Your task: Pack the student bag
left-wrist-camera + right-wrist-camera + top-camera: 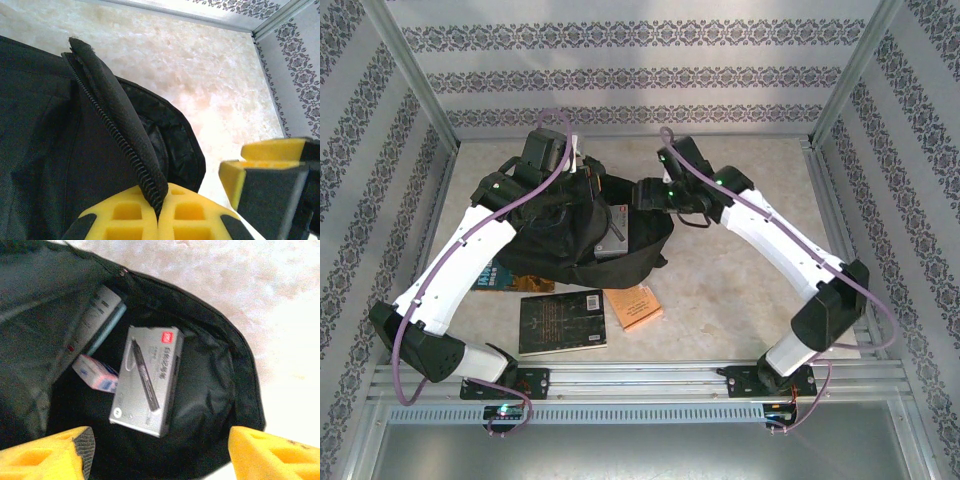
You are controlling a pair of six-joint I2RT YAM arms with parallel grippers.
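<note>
The student bag, a black fabric backpack, lies open at the middle left of the table. My left gripper is shut on the bag's zip edge and holds the flap up. Over the bag's mouth, my right gripper is open, with nothing between its yellow fingers. Inside the bag lie a silver pen box, a small pink and white box and a grey and teal book. From above, the left gripper is at the bag's far edge and the right gripper at its right side.
On the table in front of the bag lie a dark book and an orange book. A blue book sits partly under my left arm. Patterned walls close in the table on three sides.
</note>
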